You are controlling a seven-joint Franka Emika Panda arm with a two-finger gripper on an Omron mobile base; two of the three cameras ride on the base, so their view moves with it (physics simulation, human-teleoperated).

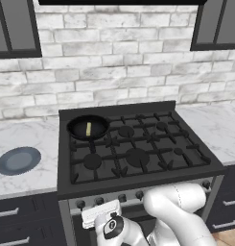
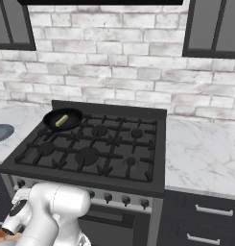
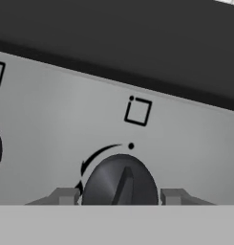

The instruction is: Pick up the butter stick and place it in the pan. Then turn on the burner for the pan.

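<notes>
Left base view, pan: you see the pan (image 1: 88,128) on the back left burner of the stove (image 1: 138,153); it sits upright on the grate
Left base view, butter stick: the butter stick (image 1: 88,128) lies flat inside the pan, near its middle; it is well apart from the arm, which is folded low in front of the stove
Left base view, hand: the white hand is pressed up to the stove's front panel, below the left knobs; the fingers are hidden from you here
Left base view, plate: a blue-grey plate (image 1: 18,160) rests on the marble counter (image 1: 23,139) to the left of the stove
Right base view, pan: the pan (image 2: 63,119) stands at the far left corner of the cooktop; the butter stick (image 2: 62,120) lies in it, slanted
Right base view, arm: the arm bends down at the lower left, in front of the knob row; the butter stick is far up and behind it
Hand view, knob: a dark round knob (image 3: 120,184) on the grey panel sits just ahead of you; its ridge points up and slightly right
Hand view, gripper: the gripper (image 3: 119,196) has one fingertip on each side of the knob; the jaws are partly spread and a narrow gap shows on either side, so you cannot tell whether they grip it
</notes>
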